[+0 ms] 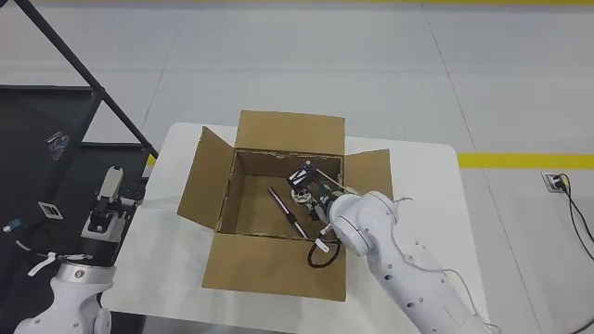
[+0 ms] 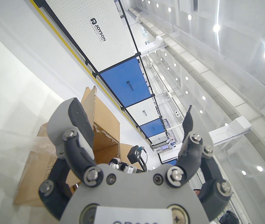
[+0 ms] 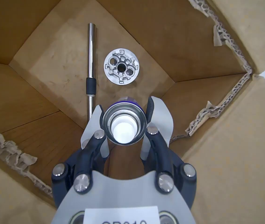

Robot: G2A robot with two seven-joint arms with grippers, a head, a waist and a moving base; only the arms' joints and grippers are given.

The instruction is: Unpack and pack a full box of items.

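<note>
box (image 1: 290,132): open cardboard, at the middle of the top view, standing on the white table (image 1: 422,186); all four flaps folded outward
right gripper (image 3: 125,108): down inside the box, just right of centre in the top view; pincer closed part-way around a spray can (image 3: 124,127), one finger on each side of its metal rim; the can is held tilted, purple body, white nozzle
box floor: a metal rod (image 3: 91,54) with a dark sleeve lies flat; a round metal disc (image 3: 122,66) lies flat just beside it, not touching; both are apart from the spray can
left gripper (image 2: 132,115): at the left of the top view, beyond the table's left edge; pincer spread wide, nothing between its fingers
</note>
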